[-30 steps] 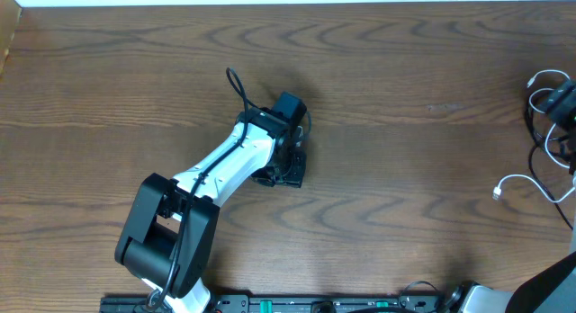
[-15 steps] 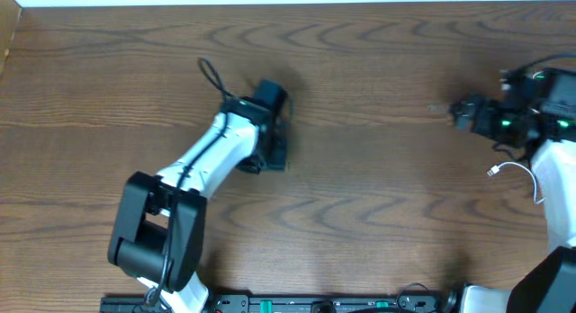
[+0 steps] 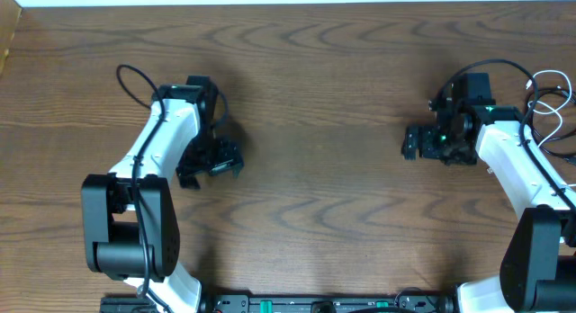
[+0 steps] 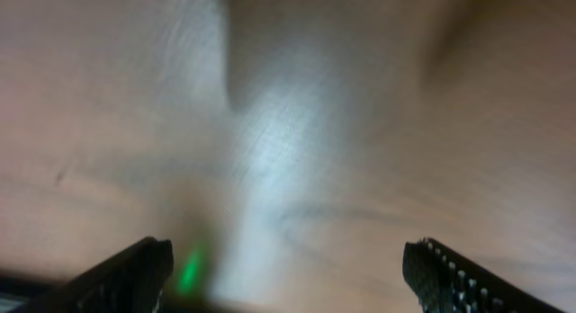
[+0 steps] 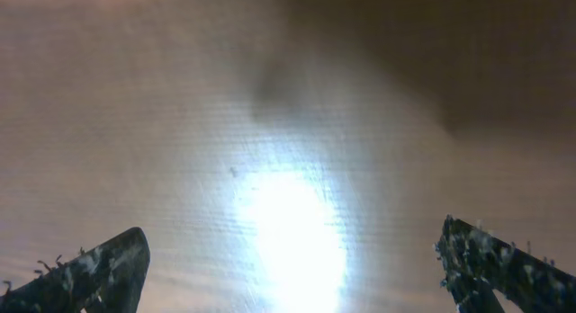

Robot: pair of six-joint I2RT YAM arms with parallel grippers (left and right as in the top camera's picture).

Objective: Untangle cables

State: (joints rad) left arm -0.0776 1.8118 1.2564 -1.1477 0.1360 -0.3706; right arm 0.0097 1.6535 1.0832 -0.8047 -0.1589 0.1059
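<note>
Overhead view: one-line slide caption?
Left gripper and right gripper open and empty over the wooden table, white cable bunched at the right edge.

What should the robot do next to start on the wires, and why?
Probably swing the right gripper round toward the white cable. Both it and the left gripper are open with nothing between their fingers, over bare wood. The only cable in view is bunched at the table's right edge, on the far side of the right arm.

The overhead view is sharp and evenly lit, shadows soft. Both wrist views are blurred, with white glare blooming on the brown wood-grain bench [image 5: 292, 232].
</note>
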